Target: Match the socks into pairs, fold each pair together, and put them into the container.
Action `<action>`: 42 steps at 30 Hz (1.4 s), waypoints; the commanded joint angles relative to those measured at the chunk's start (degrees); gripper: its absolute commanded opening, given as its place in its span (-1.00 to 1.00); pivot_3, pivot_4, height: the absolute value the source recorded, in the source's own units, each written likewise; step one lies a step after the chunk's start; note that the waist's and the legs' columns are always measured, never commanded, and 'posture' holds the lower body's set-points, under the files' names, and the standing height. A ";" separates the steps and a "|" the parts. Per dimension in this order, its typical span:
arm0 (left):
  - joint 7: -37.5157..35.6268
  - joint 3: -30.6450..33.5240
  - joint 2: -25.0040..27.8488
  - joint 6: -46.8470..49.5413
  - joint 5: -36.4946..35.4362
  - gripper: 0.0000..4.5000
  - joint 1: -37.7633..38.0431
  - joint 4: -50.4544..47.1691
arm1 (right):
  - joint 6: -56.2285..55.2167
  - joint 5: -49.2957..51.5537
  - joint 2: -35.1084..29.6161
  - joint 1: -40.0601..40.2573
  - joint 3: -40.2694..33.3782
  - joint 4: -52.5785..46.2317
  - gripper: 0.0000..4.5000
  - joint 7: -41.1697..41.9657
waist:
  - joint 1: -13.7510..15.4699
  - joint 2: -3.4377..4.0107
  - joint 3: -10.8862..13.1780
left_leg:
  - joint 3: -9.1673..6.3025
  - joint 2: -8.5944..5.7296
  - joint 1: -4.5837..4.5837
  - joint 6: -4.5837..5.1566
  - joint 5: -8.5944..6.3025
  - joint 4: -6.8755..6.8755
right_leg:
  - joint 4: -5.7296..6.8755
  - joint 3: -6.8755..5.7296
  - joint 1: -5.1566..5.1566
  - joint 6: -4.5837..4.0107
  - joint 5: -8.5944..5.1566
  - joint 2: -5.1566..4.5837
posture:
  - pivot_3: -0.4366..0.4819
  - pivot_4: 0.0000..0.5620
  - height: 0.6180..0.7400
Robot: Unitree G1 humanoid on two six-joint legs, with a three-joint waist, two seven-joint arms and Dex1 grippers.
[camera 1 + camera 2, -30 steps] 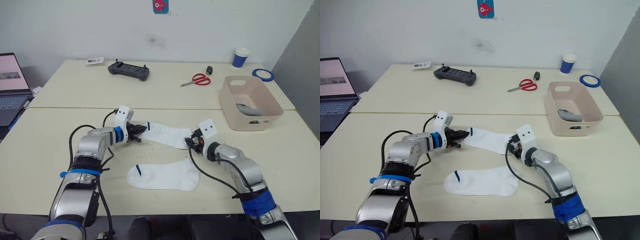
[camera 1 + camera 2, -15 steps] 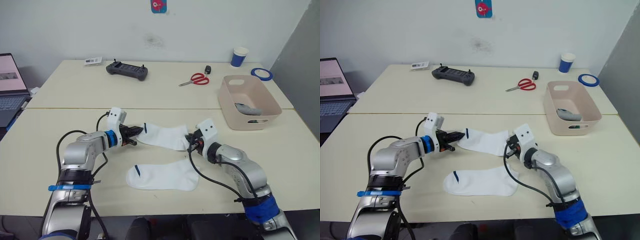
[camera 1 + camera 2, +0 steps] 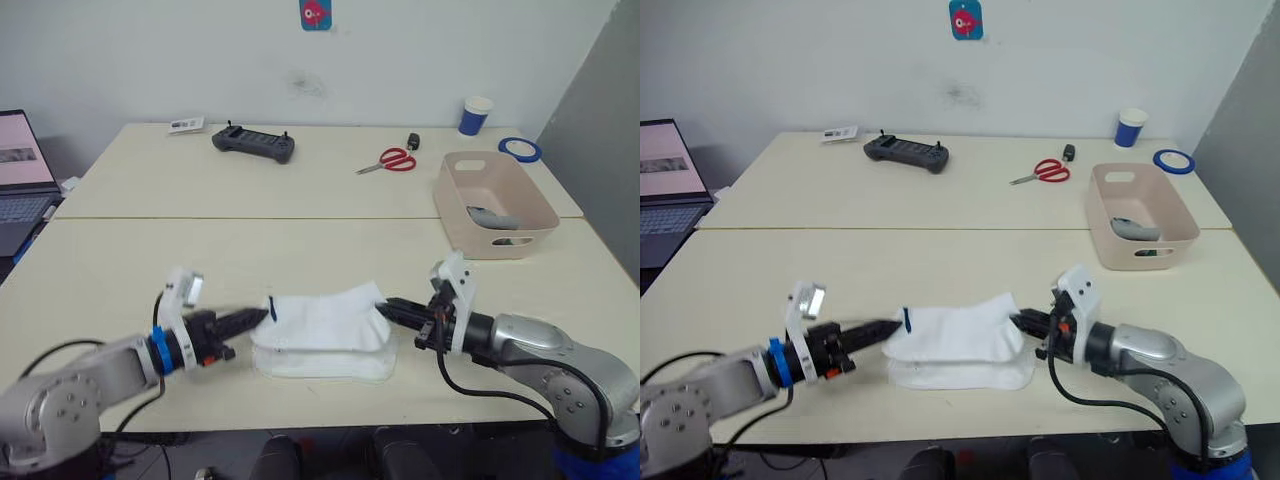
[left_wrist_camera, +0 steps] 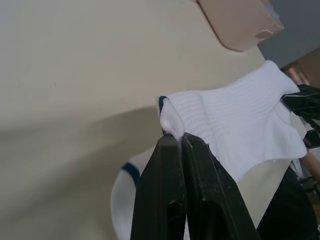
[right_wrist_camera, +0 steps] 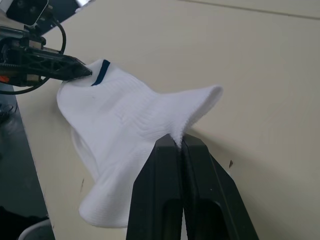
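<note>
Now both grippers, left and right, fingers clamped on the upper white sock, are carrying it over the lower sock on the surface; line up cuffs and edges before lowering.

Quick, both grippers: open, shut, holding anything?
Left gripper: shut on the toe end of the upper white sock.
Right gripper: shut on the same sock's cuff end.
</note>
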 commanded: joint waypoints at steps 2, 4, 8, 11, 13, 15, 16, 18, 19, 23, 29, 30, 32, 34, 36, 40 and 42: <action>2.37 -5.00 -1.62 -6.00 1.50 -1.00 4.71 -4.27 | -3.24 -2.39 -2.71 1.07 3.64 -0.20 -0.98 0.18 | 0.05 -0.01 0.00 | 0.00 -0.01 0.01 0.00 0.00 0.00 | -0.01 0.00 0.00 -0.02 0.00 0.00 | -0.05 -0.47 1.00; 3.97 -7.08 -2.36 -8.80 3.44 -1.00 6.13 -4.23 | -4.59 -4.19 -3.80 1.44 5.39 0.57 -0.98 -0.12 | 0.13 0.00 0.00 | 0.01 -0.01 0.01 0.00 0.00 -0.01 | -0.03 0.01 -0.01 -0.04 -0.01 0.00 | -0.05 -0.47 1.00; 5.94 -11.18 -3.17 -15.04 7.97 -1.00 8.37 -2.86 | -7.05 -8.09 -5.46 2.01 8.98 2.27 -0.98 -0.77 | 0.32 -0.01 -0.01 | 0.05 -0.02 -0.01 0.00 0.00 -0.02 | -0.05 0.05 -0.05 -0.05 -0.02 0.01 | -0.05 -0.47 1.00; 4.81 -13.69 -1.55 -19.73 10.86 -1.00 9.08 -2.52 | -8.03 -9.99 -6.44 2.86 10.77 2.51 -0.98 -0.88 | 0.53 -0.01 -0.01 | 0.03 -0.01 -0.02 0.00 0.00 -0.04 | -0.06 0.03 -0.05 -0.10 -0.05 0.01 | -0.05 -0.47 1.00; 4.03 -14.02 -0.32 -20.93 10.88 -1.00 9.18 -3.34 | -8.68 -10.86 -6.94 3.45 11.30 2.48 -0.98 -0.74 | 0.58 -0.01 -0.01 | 0.03 0.00 -0.02 0.00 0.00 -0.04 | -0.06 0.02 -0.06 -0.30 -0.17 0.02 | -0.05 -0.47 1.00; 3.74 -13.90 0.73 -21.44 10.34 -1.00 9.29 -3.60 | -9.18 -11.43 -7.25 3.84 11.48 2.48 -0.98 -0.53 | 0.57 -0.01 -0.01 | 0.04 0.00 -0.02 0.00 0.00 -0.05 | -0.06 0.03 -0.06 -0.30 -0.17 0.02 | -0.05 -0.47 1.00; 3.64 -13.87 1.19 -21.77 10.17 -1.00 9.28 -3.53 | -9.35 -11.56 -7.32 3.96 11.49 2.46 -0.98 -0.44 | 0.57 -0.01 -0.01 | 0.05 0.00 -0.02 0.00 0.00 -0.05 | -0.06 0.04 -0.06 -0.30 -0.17 0.02 | -0.05 -0.47 1.00; 3.67 -13.96 1.65 -22.14 9.90 -1.00 9.11 -3.23 | -9.58 -11.73 -7.43 4.09 11.60 2.47 -0.98 -0.34 | 0.58 -0.01 0.00 | 0.05 0.00 -0.02 0.00 -0.01 -0.05 | -0.06 0.04 -0.06 -0.31 -0.18 0.02 | -0.05 -0.47 1.00; 3.54 -14.73 2.29 -22.08 10.30 -1.00 9.11 -2.96 | -9.67 -11.86 -7.54 4.17 11.82 2.50 -0.98 -0.30 | 0.59 -0.01 0.00 | 0.05 0.00 -0.02 0.00 0.00 -0.04 | -0.06 0.03 -0.06 -0.31 -0.18 0.02 | -0.05 -0.47 1.00; 3.66 -17.45 2.95 -23.69 12.48 -1.00 10.39 -1.43 | -9.23 -12.89 -7.28 4.11 12.46 2.94 -0.98 -1.52 | 0.58 -0.01 0.00 | 0.05 0.00 -0.01 0.00 -0.01 -0.05 | -0.06 0.04 -0.06 -0.32 -0.19 0.02 | -0.05 -0.47 1.00; 5.65 -19.61 1.62 -27.44 15.74 -0.90 9.95 0.66 | -8.18 -12.79 -6.79 3.56 11.90 2.86 -0.37 -2.08 | 0.69 -0.01 0.00 | 0.04 0.00 -0.01 0.00 -0.01 -0.05 | -0.07 0.02 -0.05 -0.38 -0.22 0.01 | -0.05 -0.47 1.00; 4.61 -20.43 2.52 -28.01 16.13 -0.79 10.34 0.16 | -8.11 -12.79 -6.83 3.54 11.85 2.78 -0.21 -2.11 | 0.69 -0.01 -0.01 | 0.04 0.00 -0.01 0.00 -0.01 -0.04 | -0.07 0.02 -0.05 -0.39 -0.23 0.01 | -0.05 -0.47 1.00; 3.67 -20.79 3.31 -29.40 16.32 -0.59 11.19 -1.24 | -8.34 -12.92 -7.25 3.65 11.47 2.58 0.08 -1.97 | 0.67 -0.01 -0.01 | 0.04 0.00 0.00 0.00 -0.01 -0.04 | -0.07 0.03 -0.04 -0.39 -0.23 0.01 | -0.05 -0.47 1.00; 3.71 -20.04 4.09 -32.36 18.11 -0.30 12.15 -1.83 | -9.00 -13.07 -7.92 3.81 10.33 2.38 0.40 -1.75 | 0.64 -0.01 -0.01 | 0.06 0.00 0.00 0.00 -0.01 -0.04 | -0.07 0.05 -0.05 -0.41 -0.24 0.01 | -0.05 -0.47 1.00; 1.40 -18.73 5.90 -36.73 19.78 -0.03 13.79 -2.45 | -10.91 -13.02 -8.29 3.99 7.97 2.11 0.71 -1.41 | 0.63 -0.01 0.00 | 0.05 0.02 0.00 0.00 -0.01 -0.05 | -0.07 0.04 -0.05 -0.42 -0.24 0.01 | -0.05 -0.47 1.00; -4.11 -14.92 9.84 -42.37 20.11 0.25 16.78 -2.42 | -15.50 -11.35 -9.39 4.36 4.35 0.24 0.99 2.11 | 0.68 0.02 0.02 | 0.06 0.03 -0.01 0.00 -0.01 -0.11 | -0.08 0.03 -0.09 -0.51 -0.30 0.02 | -0.05 -0.47 1.00; -6.89 -12.58 11.47 -42.60 17.67 0.25 16.54 -2.43 | -16.90 -10.49 -9.46 3.80 4.32 -0.84 0.99 3.64 | 0.71 0.00 0.03 | 0.05 0.03 -0.02 0.00 -0.01 -0.12 | -0.10 0.00 -0.10 -0.54 -0.33 0.01 | -0.05 -0.47 1.00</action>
